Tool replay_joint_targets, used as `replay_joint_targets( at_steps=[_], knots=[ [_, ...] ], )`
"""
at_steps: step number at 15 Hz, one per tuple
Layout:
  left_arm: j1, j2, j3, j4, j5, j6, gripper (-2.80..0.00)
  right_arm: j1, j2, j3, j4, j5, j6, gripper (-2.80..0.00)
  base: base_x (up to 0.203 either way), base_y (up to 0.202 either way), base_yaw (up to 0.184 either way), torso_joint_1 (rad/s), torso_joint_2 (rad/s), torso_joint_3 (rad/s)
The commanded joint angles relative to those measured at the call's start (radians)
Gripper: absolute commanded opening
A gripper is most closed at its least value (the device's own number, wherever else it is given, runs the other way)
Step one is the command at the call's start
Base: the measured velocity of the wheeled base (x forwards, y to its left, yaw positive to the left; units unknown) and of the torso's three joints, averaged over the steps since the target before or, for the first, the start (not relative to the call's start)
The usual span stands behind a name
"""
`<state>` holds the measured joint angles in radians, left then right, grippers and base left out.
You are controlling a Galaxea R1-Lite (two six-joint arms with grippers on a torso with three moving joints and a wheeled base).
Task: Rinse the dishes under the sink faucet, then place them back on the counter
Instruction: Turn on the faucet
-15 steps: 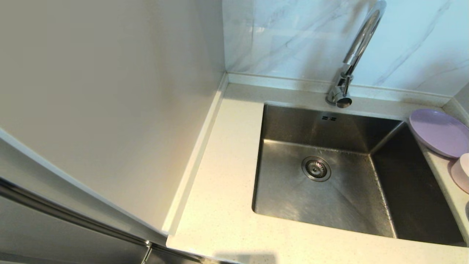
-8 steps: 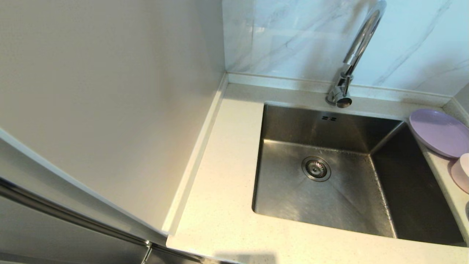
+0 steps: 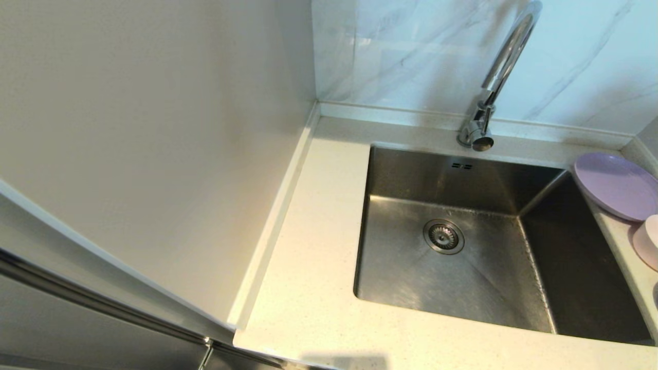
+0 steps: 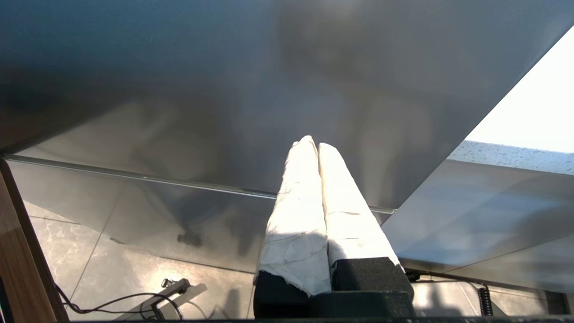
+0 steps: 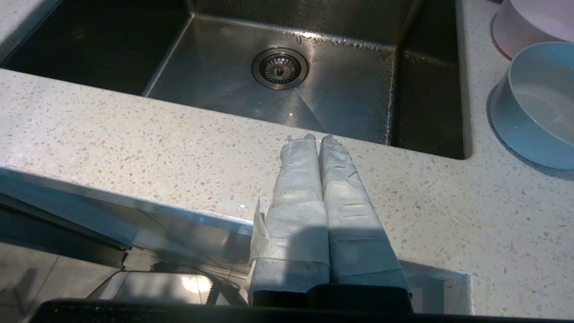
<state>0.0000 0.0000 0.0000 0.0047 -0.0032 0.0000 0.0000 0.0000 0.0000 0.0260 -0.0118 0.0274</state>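
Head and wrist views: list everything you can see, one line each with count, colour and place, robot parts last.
sink: one, brushed steel, set into the counter, nothing in it.
drain strainer: one, metal, in the sink floor.
faucet: one, chrome, behind the sink by the wall.
counter: one, off-white speckled, around the sink.
plate: one, lavender, on the counter right of the sink.
cup: one, pale pink, just nearer than the plate.
bowl: one, pale, on the counter nearer than the cup.
left gripper: shut, low before a steel panel.
right gripper: shut, at the counter's near edge.
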Motion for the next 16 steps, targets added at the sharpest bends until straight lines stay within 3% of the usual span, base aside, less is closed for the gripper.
replay_joint_targets(
  at_steps=[1, 16],
  knots=[
    [0.000, 0.000, 0.000, 0.000, 0.000, 0.000, -2.80, 0.000, 0.002, 0.009, 0.000, 0.001, -0.001, -2.80, 0.000, 0.000, 0.000, 0.000, 0.00, 0.000],
    [0.000, 0.000, 0.000, 0.000, -0.001, 0.000, -2.80, 0.000, 0.002, 0.008, 0.005, -0.008, 0.016, -2.80, 0.000, 0.000, 0.000, 0.000, 0.00, 0.000]
  ],
)
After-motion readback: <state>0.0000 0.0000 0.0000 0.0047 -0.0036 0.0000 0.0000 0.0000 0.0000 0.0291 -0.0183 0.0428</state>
